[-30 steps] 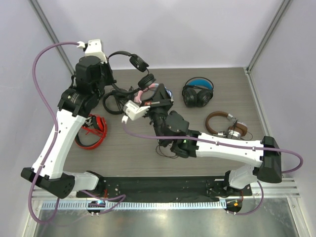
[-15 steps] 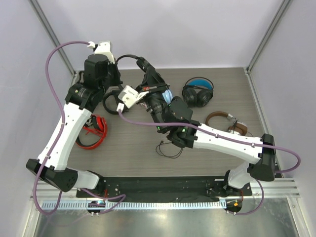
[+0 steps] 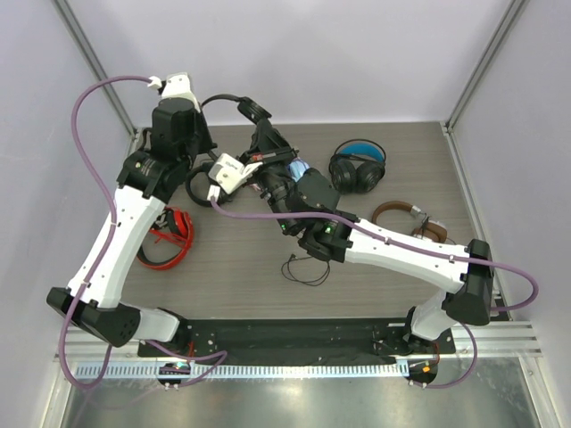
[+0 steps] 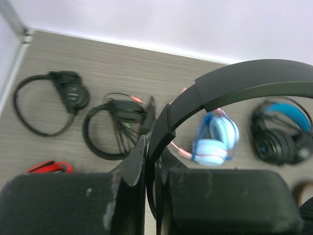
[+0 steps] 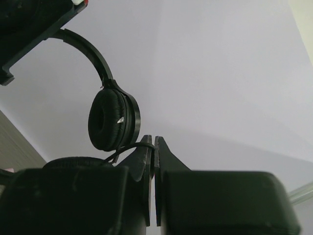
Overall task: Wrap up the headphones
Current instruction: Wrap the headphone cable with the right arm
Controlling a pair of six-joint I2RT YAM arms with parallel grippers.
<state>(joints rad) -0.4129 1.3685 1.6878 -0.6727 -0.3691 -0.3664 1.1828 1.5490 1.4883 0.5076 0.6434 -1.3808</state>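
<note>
The slim black headphones [image 3: 241,105] hang in the air at the back left. My left gripper [image 3: 200,120] is shut on their thin headband [image 4: 234,83], which runs between its fingers [image 4: 154,161]. My right gripper [image 3: 268,144] is just right of and below an earcup [image 5: 113,122] and is shut on the thin black cable [image 5: 128,147]. The cable's loose end lies coiled on the table [image 3: 305,269].
On the table lie pink-and-blue headphones [image 3: 300,169], a bulky black pair with blue lining [image 3: 357,168], a brown pair [image 3: 406,223], a red pair [image 3: 169,236] and other black headphones [image 3: 201,183]. Frame posts stand at the back corners.
My right gripper has moved up and back toward the raised headphones, carrying the cable with it. My left arm has shifted slightly, still holding the headband.
</note>
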